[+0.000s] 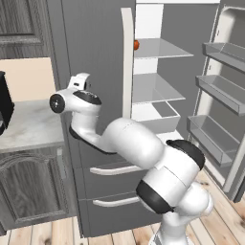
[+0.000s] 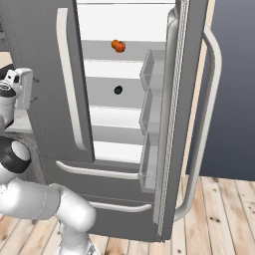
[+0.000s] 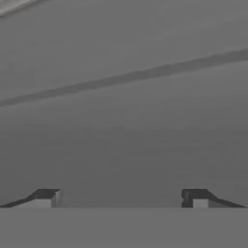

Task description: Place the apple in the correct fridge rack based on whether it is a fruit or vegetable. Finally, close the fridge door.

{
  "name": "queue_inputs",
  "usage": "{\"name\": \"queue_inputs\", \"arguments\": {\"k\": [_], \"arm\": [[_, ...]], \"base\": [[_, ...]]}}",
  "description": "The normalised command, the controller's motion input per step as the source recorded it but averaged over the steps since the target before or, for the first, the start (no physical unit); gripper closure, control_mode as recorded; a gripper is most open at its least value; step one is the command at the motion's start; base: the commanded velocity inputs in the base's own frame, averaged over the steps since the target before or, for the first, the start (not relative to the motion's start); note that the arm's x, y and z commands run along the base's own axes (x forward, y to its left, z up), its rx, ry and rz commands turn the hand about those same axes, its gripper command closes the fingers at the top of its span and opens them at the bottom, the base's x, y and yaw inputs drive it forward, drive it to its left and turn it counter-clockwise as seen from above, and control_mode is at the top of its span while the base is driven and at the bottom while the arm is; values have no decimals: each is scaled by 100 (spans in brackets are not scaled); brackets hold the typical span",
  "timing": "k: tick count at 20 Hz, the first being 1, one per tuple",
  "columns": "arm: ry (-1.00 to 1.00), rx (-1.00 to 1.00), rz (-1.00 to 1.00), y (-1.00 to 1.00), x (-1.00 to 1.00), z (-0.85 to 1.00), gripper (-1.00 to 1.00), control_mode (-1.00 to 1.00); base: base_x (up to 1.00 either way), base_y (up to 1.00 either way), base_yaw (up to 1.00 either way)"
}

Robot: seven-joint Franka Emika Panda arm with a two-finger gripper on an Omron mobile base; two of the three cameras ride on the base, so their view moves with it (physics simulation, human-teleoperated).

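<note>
The arm [image 1: 143, 153] bends up from the base and reaches left, its wrist held against the closed left door [image 1: 91, 57] of the fridge. The gripper [image 3: 121, 198] faces that flat grey panel at close range, its two fingertips [image 3: 48, 197] spread wide apart with nothing between them. The apple [image 2: 120, 47] sits on the top fridge rack [image 1: 160, 49] inside the fridge, near the rack's middle, touching a paler orange fruit [image 2: 115, 44]. It lies above and to the right of the hand, well apart from it. The right door [image 2: 182, 114] of the fridge stands open.
</note>
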Motion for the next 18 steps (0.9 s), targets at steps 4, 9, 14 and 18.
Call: {"name": "queue_inputs", "arguments": {"k": [4,9,14,18], "arm": [[-47,3,-4,-9,-100,33,-100,-100],[-43,17,-13,-54,-100,31,-100,-100],[-30,39,-15,-75,-100,52,-100,-100],[-26,54,-5,-74,-100,39,-100,-100]], "base": [[0,0,0],[0,0,0],[0,0,0],[0,0,0]]}}
